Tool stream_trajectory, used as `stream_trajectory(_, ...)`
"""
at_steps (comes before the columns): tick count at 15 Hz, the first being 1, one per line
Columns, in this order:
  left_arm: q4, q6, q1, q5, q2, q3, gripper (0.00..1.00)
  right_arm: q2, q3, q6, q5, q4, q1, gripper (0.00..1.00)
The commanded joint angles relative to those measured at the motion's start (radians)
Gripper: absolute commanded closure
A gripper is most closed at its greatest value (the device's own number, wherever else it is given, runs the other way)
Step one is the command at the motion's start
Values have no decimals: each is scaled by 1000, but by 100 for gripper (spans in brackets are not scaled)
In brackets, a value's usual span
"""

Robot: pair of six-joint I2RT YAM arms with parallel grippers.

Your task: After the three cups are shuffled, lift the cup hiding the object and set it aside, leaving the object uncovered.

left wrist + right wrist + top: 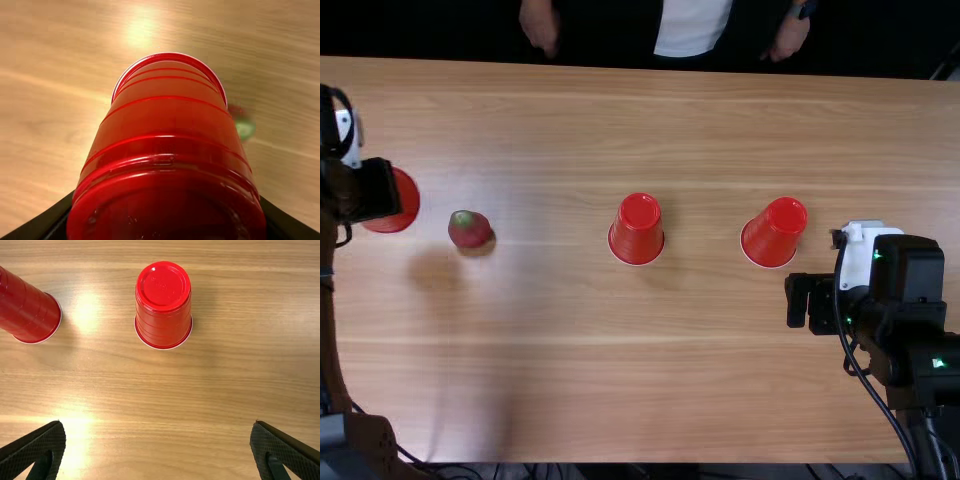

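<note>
A small red and green ball-like object [470, 229] lies uncovered on the left part of the table [640, 120]. Just left of it, my left gripper [370, 192] is shut on a red cup [395, 200], held bottom-first between its fingers [45, 220]. In the left wrist view the cup [167, 150] points mouth away, with the object [243, 126] blurred beyond its rim. Two more red cups stand upside down: one at the middle [637, 230], one to the right [775, 232]. My right gripper [792, 302] rests open near the right cup, nothing between its fingers [35, 450].
In the right wrist view the middle cup [163, 305] and the right cup [27, 307] stand ahead of the open fingers. Bare wood spans the near half of the table. The held cup is close to the table's left edge.
</note>
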Motion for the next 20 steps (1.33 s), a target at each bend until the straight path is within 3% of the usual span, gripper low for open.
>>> stream_trajectory(1,-1,-16,28,-3,-36,-65,91,11,-5,4,-8,-3,10,0)
stream_trajectory(3,-1,-16,66,-3,-40,-134,89,14,-5,4,-8,-1,10,0)
stream_trajectory(6,2,-16,92,-5,-34,-243,76,15,-5,4,-8,1,10,0)
stream_trajectory(9,24,-16,112,-8,-14,-308,70,17,-5,4,-8,1,10,0)
stream_trajectory(11,111,-16,112,-82,3,-360,51,15,-5,4,-8,1,10,0)
stream_trajectory(12,140,-16,111,-102,6,-380,35,15,-3,4,-8,1,9,0)
stream_trajectory(14,142,-16,109,-102,18,-392,0,15,-3,6,-8,-1,9,0)
stream_trajectory(20,127,-20,108,-95,7,-383,0,4,-3,6,-8,-7,9,0)
